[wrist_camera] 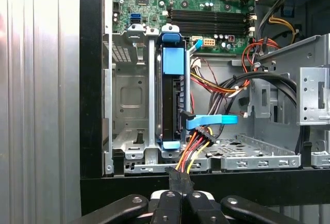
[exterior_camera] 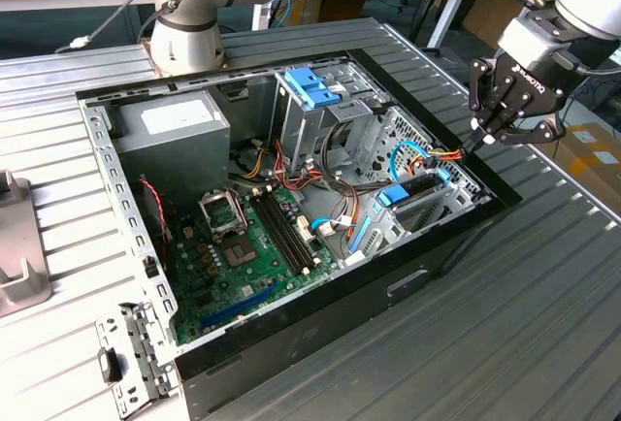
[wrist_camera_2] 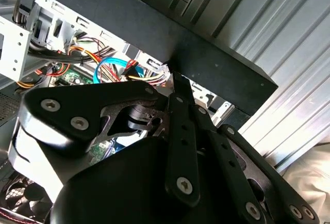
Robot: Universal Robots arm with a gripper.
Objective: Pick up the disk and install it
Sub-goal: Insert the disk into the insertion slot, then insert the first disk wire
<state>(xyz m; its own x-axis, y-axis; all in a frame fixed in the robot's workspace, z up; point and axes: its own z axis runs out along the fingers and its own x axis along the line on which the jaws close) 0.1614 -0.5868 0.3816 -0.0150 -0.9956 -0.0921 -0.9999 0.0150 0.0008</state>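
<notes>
From where I stood, the open computer case (exterior_camera: 291,348) lay on its side on the slatted metal table (exterior_camera: 543,285), its motherboard (exterior_camera: 257,246) and cables bare to the room. The disk (wrist_camera: 171,105) was already seated on edge in the drive cage (wrist_camera: 131,100) at the exterior view's right end of the case, its blue plastic bracket (wrist_camera: 172,61) framing it. In the exterior view I could make it out as a dark slab with blue trim (exterior_camera: 412,191) tucked just inside the case wall.

A blue data cable (wrist_camera: 211,121) ran up to the disk's connector end, and a bundle of red, yellow and orange power wires (wrist_camera: 193,149) to the gripper; whether the data cable was fully plugged in I could not tell.

The gripper (exterior_camera: 482,135) hung just above the case's right rim, near the disk's bay but apart from the disk itself. In the first wrist view its fingertips (wrist_camera: 179,180) were closed on the black end of the red, yellow and orange power cable, right at the black edge of the case.

So, as I judged it, the picking up and the sliding in were done: the disk sat in its slot and the gripper held the end of the power cable. What remained, if anything, was small, perhaps seeing to that cable.
</notes>
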